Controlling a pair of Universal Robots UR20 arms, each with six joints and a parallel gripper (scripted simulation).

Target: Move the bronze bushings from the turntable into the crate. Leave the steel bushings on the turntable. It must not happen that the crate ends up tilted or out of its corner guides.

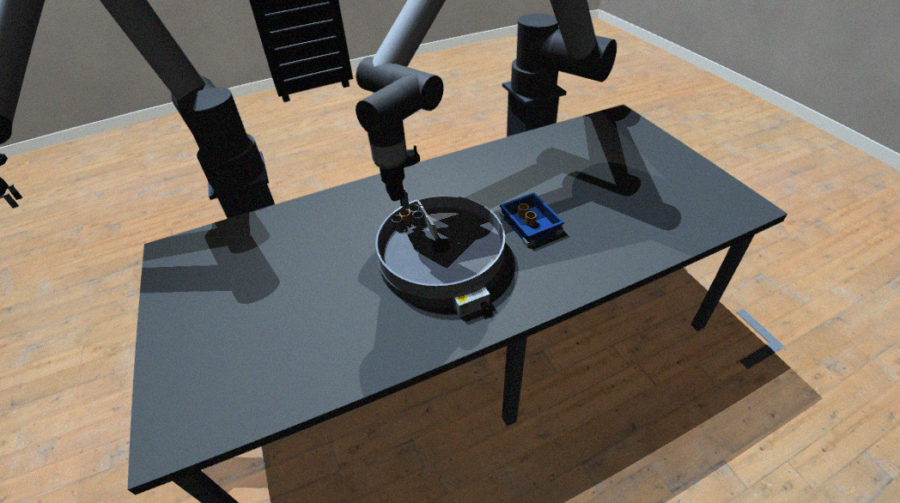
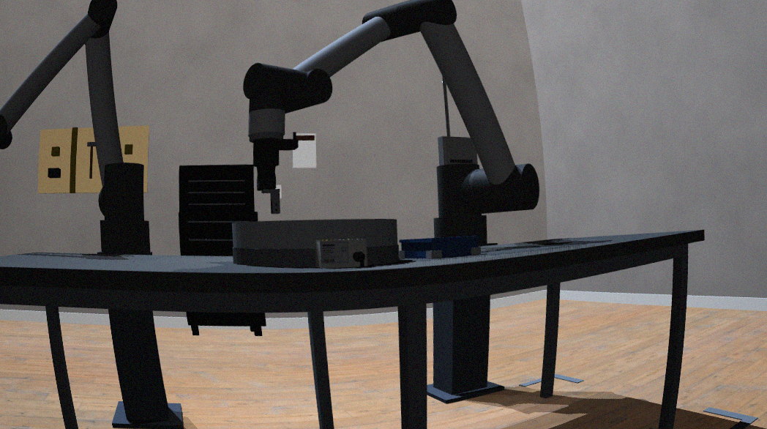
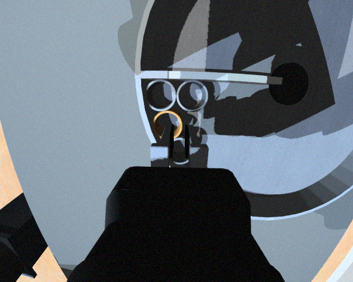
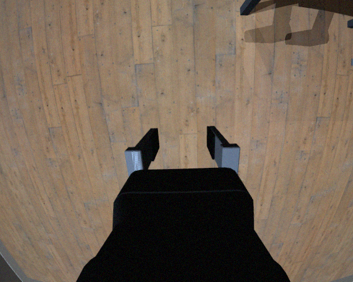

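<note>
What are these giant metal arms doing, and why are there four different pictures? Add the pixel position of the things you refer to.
They're two robot arms. One picture looks down from above, one from the side, and each arm's wrist camera took one too.

On the table (image 1: 299,338) (image 2: 170,274) sit a round turntable (image 1: 440,282) (image 2: 314,233) (image 3: 138,97) and a blue crate (image 1: 545,233) (image 2: 452,244). The turntable has one bronze bushing (image 1: 405,217) (image 3: 181,122), a little tube, and three steel ones. Two bronze ones are in the crate.

The left end effector (image 1: 404,200) (image 2: 275,210) (image 3: 179,135) hovers over the turntable; the right one (image 1: 11,195) (image 4: 182,127) is over the floor. Neither holds anything.
</note>
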